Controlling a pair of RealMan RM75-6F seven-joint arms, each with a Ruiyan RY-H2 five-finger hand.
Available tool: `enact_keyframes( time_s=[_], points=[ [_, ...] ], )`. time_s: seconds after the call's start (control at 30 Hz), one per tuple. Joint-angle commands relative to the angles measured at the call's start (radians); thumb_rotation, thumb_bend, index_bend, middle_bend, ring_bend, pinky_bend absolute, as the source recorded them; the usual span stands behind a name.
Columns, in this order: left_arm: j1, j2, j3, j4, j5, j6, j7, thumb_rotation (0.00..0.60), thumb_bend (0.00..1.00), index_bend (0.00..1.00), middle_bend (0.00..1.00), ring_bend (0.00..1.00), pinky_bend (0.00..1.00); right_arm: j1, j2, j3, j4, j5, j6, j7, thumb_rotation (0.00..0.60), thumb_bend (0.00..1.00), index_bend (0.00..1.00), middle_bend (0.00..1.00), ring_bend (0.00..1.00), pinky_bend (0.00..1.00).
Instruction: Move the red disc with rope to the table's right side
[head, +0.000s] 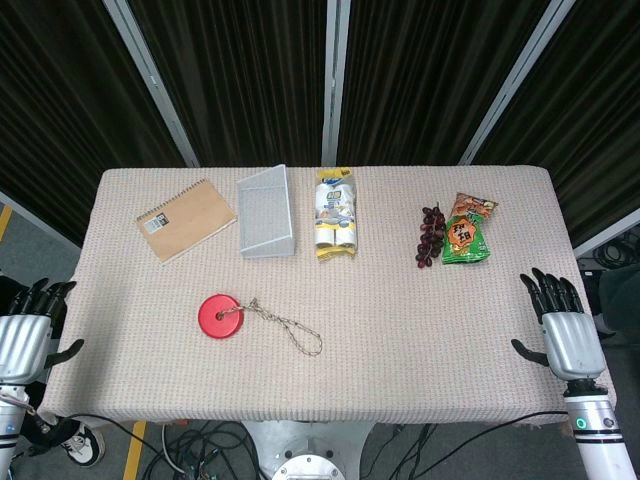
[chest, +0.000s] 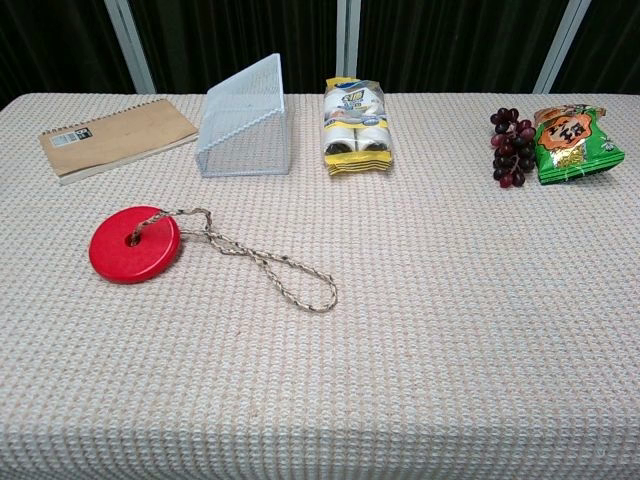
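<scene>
The red disc (head: 220, 316) (chest: 134, 244) lies flat on the left half of the table, with its braided rope (head: 288, 326) (chest: 262, 260) trailing off to the right in a loop. My left hand (head: 25, 325) hangs off the table's left edge, fingers spread, holding nothing. My right hand (head: 560, 318) sits at the table's right edge, fingers apart and empty. Both hands are far from the disc. Neither hand shows in the chest view.
Along the back stand a brown spiral notebook (head: 184, 219) (chest: 118, 135), a white wire basket (head: 266, 212) (chest: 246, 121), a yellow-and-white pack (head: 336, 214) (chest: 357, 127) of white rolls, dark grapes (head: 431, 236) (chest: 511, 147) and a green snack bag (head: 467, 230) (chest: 573, 143). The table (head: 420, 330) wears a beige woven cloth.
</scene>
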Motion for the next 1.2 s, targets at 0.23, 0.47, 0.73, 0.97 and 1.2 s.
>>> enact_keyframes(
  time_s=[0.23,0.47,0.73,0.97,1.2],
  points=[
    [0.002,0.003,0.001,0.005,-0.007,-0.004,-0.006,0.6,0.15,0.14,0.16,0.08,0.17,0.034,0.009,0.016,-0.041,-0.007,-0.077,-0.002,0.6,0.06,0.0,0.0,0.0,0.0],
    [0.003,-0.005,0.008,0.02,-0.004,-0.008,-0.014,0.6,0.15,0.14,0.16,0.08,0.17,0.132,0.015,0.054,-0.121,-0.03,-0.199,-0.039,0.6,0.07,0.0,0.0,0.0,0.0],
    [0.02,-0.008,0.01,0.047,-0.018,0.002,-0.041,0.6,0.15,0.14,0.16,0.08,0.17,0.372,-0.044,0.148,-0.184,-0.027,-0.477,-0.022,0.6,0.14,0.0,0.03,0.0,0.0],
    [0.032,-0.002,0.011,0.055,-0.02,0.016,-0.047,0.6,0.15,0.14,0.16,0.08,0.17,0.603,-0.242,0.237,-0.025,0.151,-0.736,-0.001,0.6,0.19,0.0,0.06,0.0,0.0],
    [0.043,0.004,0.011,0.073,-0.033,0.017,-0.06,0.6,0.15,0.14,0.16,0.08,0.17,0.759,-0.455,0.276,0.229,0.245,-0.843,0.034,0.6,0.23,0.0,0.06,0.0,0.0]
  ],
)
